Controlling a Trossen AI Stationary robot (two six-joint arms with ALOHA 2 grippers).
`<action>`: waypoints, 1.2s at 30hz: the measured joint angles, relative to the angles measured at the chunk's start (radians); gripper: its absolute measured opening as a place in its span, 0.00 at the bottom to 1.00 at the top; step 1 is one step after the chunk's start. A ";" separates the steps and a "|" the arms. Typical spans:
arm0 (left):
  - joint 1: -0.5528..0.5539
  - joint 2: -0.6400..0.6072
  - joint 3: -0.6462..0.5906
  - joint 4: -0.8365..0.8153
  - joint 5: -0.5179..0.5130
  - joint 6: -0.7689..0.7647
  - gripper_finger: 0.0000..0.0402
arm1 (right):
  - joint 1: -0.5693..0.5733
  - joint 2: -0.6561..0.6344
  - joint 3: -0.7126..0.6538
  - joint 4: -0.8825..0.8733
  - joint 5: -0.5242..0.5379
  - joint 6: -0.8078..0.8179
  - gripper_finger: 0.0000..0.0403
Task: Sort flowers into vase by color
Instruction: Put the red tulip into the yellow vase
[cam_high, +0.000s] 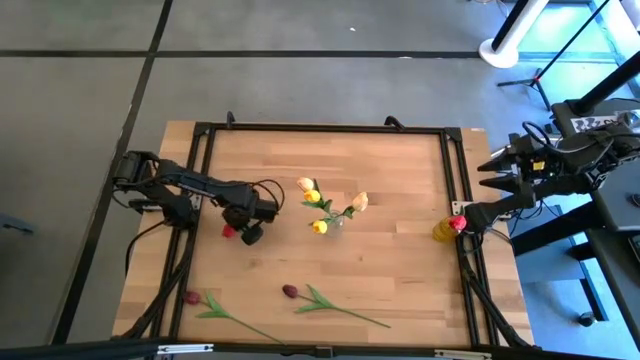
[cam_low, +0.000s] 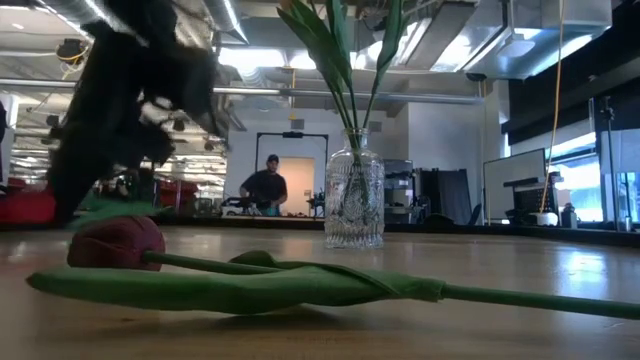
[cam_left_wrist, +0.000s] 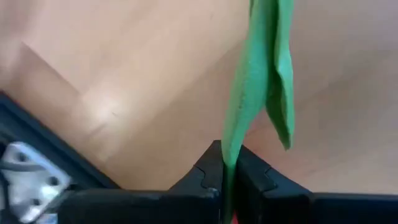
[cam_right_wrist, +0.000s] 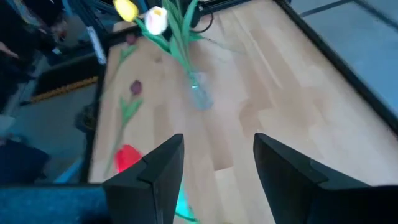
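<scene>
Left wrist view: your left gripper (cam_left_wrist: 224, 180) has its two dark fingers pinched tight on a thin green stem (cam_left_wrist: 231, 163), with a long green leaf (cam_left_wrist: 264, 74) hanging out past the fingertips over the wooden table (cam_left_wrist: 124, 68). From above, this gripper (cam_high: 247, 228) sits to the left of the glass vase (cam_high: 337, 221), well apart from it, and the red flower (cam_high: 229, 231) it holds shows as a red spot at the fingers.

The vase stands upright near the middle of the table. It holds four flowers: a yellow one (cam_high: 319, 227) and another yellow one (cam_high: 312, 196), plus two peach ones (cam_high: 359, 202), their heads spread out around the vase.

In front of the vase, near the table's front edge, two more flowers lie flat. A dark maroon one (cam_high: 290, 291) lies with its stem running to the right. Another maroon one (cam_high: 192, 297) lies farther to the left, near the front left corner. In the low view, a maroon flower (cam_low: 115, 242) lies closest to the camera, with the vase (cam_low: 354, 202) standing behind it.

Your right gripper (cam_high: 461, 219) hangs well above the right edge of the table, far to the right of the vase. In the right wrist view its fingers (cam_right_wrist: 158, 168) stand wide apart, with nothing between them.

A person (cam_low: 266, 186) stands in the room far behind the table.
</scene>
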 joint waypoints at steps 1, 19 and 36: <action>-0.001 -0.007 0.029 -0.030 -0.035 0.000 0.03 | 0.000 0.000 0.006 0.005 -0.004 0.011 0.48; 0.116 -0.169 0.699 0.114 -0.938 0.583 0.01 | 0.000 0.172 0.081 0.325 0.266 0.144 0.48; 0.366 -0.151 0.732 1.105 -0.587 2.291 0.01 | -0.205 0.355 0.081 0.565 0.089 0.528 0.48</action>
